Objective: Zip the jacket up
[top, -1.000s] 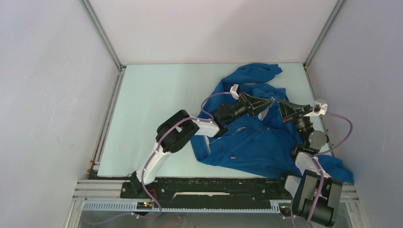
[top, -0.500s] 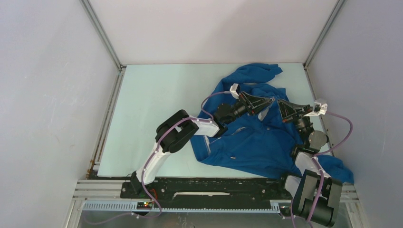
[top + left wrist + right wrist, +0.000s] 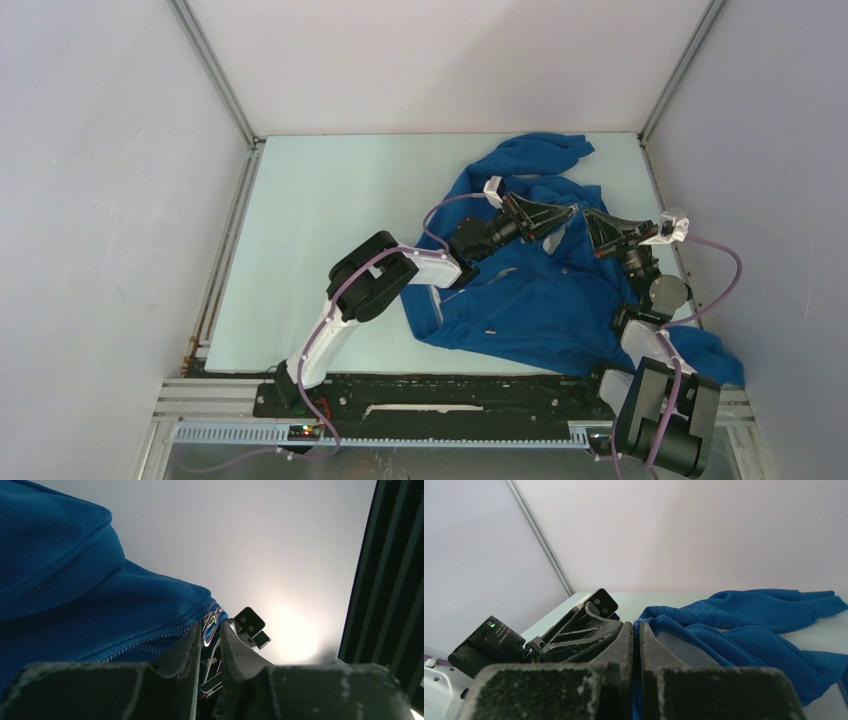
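The royal-blue jacket [image 3: 540, 300] lies crumpled on the right half of the table, one sleeve toward the back. My left gripper [image 3: 568, 213] is shut on the metal zipper pull [image 3: 210, 624] at the end of the light zipper line [image 3: 150, 642], with blue fabric [image 3: 75, 595] to its left. My right gripper [image 3: 588, 215] faces it, tips almost touching, and is shut on a blue fabric edge [image 3: 636, 624] of the jacket [image 3: 764, 615]. The left gripper also shows in the right wrist view [image 3: 574, 635].
The pale green table [image 3: 330, 230] is boxed in by grey walls with metal corner posts [image 3: 215, 75]. A black rail [image 3: 430, 395] runs along the near edge. One jacket sleeve [image 3: 715, 362] reaches the near right corner beside the right arm's base.
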### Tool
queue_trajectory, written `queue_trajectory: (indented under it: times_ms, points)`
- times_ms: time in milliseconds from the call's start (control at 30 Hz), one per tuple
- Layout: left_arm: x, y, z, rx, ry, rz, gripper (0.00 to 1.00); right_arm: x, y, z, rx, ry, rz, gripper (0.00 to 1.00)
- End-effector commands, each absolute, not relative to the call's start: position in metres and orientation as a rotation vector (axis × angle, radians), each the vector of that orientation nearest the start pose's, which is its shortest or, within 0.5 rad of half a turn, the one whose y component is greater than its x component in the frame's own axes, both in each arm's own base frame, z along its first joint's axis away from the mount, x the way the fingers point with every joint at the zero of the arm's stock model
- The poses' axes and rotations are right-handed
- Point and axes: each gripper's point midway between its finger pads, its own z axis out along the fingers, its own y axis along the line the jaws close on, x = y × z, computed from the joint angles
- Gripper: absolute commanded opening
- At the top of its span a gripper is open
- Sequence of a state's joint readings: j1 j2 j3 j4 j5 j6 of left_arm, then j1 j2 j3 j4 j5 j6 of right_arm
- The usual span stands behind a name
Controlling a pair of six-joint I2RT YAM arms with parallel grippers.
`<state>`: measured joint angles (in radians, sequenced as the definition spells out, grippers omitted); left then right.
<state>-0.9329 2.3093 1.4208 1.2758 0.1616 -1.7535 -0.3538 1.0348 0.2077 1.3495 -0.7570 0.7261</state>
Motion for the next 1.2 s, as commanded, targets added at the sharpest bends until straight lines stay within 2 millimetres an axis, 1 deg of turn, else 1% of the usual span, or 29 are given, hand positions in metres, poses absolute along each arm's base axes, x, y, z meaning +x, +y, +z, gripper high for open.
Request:
queue_trajectory:
  times_ms: [0, 133, 267, 500, 733, 933, 1167]
  points:
    - [0.311, -0.531, 0.296, -0.420, 1.456, -2.410, 0.23, 0.293, 0.042, 0.287, -0.145, 1.145, 0.686, 0.00]
    - [0.311, -0.534, 0.295, -0.420, 1.470, -2.407, 0.24, 0.293, 0.042, 0.288, -0.146, 1.144, 0.687, 0.00]
    - [0.313, -0.535, 0.293, -0.431, 1.473, -2.407, 0.22, 0.293, 0.042, 0.288, -0.146, 1.143, 0.687, 0.00]
    - [0.314, -0.533, 0.301, -0.421, 1.436, -2.418, 0.20, 0.293, 0.041, 0.288, -0.143, 1.143, 0.685, 0.00]
    - [0.313, -0.528, 0.303, -0.450, 1.399, -2.455, 0.24, 0.293, 0.042, 0.290, -0.147, 1.140, 0.687, 0.00]
    - [0.314, -0.527, 0.308, -0.466, 1.372, -2.485, 0.21, 0.293, 0.042, 0.290, -0.149, 1.139, 0.690, 0.00]
    - [0.315, -0.532, 0.305, -0.464, 1.397, -2.484, 0.20, 0.292, 0.042, 0.292, -0.153, 1.136, 0.690, 0.00]
